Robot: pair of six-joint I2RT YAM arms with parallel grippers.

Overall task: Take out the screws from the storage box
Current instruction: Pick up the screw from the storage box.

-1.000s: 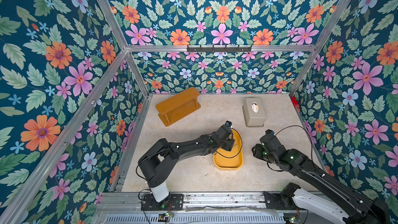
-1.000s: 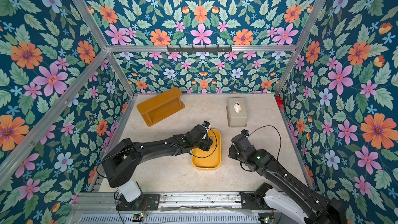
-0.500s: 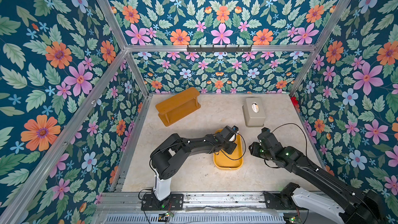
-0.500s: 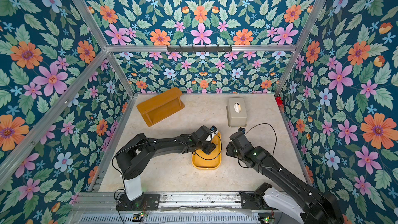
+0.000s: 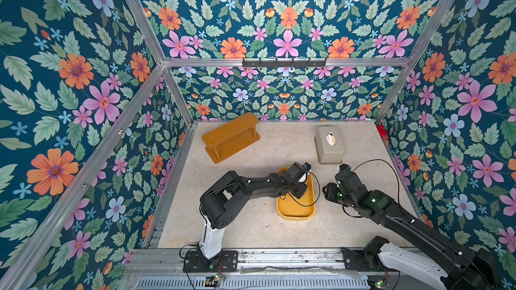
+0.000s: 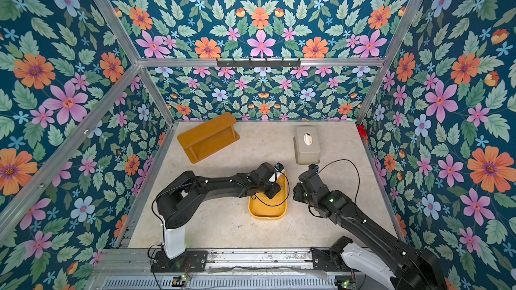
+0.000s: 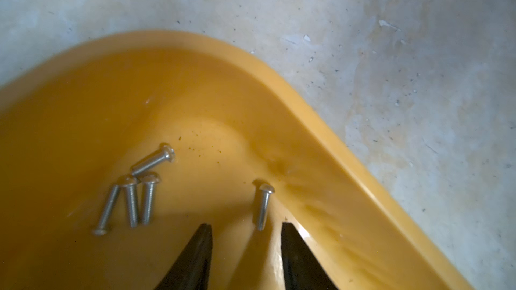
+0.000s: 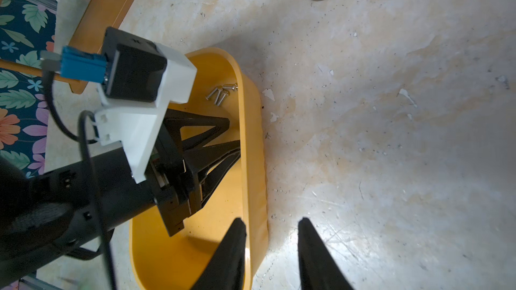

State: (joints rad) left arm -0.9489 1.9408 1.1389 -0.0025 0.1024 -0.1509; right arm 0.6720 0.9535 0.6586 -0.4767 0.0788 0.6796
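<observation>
The storage box [image 5: 296, 211] [image 6: 267, 211] is a shallow yellow tray in mid-table. Several small silver screws [image 7: 134, 199] lie bunched on its floor near one rounded corner, and they show again as the screws [image 8: 222, 93] in the right wrist view. One more screw [image 7: 264, 205] lies apart by the wall. My left gripper [image 7: 245, 228] [image 5: 300, 191] is down inside the box, open, and the lone screw's end lies just between its fingertips, untouched. My right gripper [image 8: 270, 223] [image 5: 325, 191] is open and hovers just outside the box's right wall.
An orange-brown wooden shelf [image 5: 230, 136] lies at the back left. A grey tissue box [image 5: 329, 145] stands at the back right, just beyond my right gripper. Flowered walls close in the table [image 5: 251, 232] on three sides. The left arm's cable loops over the box.
My left gripper has sunk into the box toward the lone screw and its jaws have narrowed. My right gripper has shifted slightly left toward the box's right wall.
</observation>
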